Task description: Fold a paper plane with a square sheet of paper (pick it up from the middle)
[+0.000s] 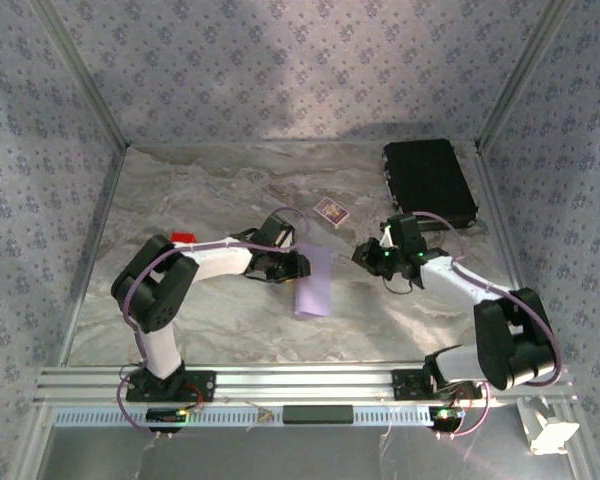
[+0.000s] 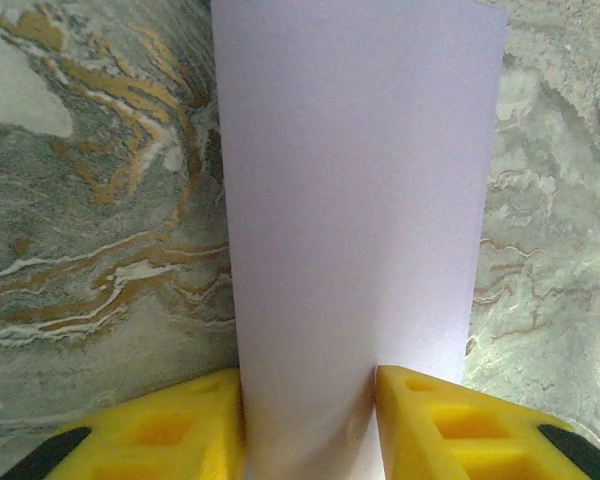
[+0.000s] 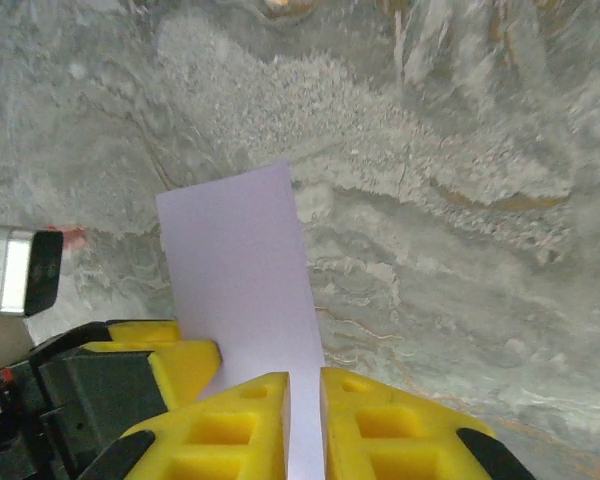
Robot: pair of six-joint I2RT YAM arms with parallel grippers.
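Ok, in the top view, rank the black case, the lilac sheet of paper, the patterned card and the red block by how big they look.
1. black case
2. lilac sheet of paper, a narrow strip here
3. patterned card
4. red block: partly hidden, so its rank against the card is unsure.

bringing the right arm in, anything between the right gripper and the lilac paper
nothing visible: the paper lies straight ahead of the right gripper; the left gripper pinching it is off to one side

Grey marbled table (image 1: 210,190), floral-patterned fabric walls (image 1: 280,60), aluminium rails (image 1: 280,378) in front.
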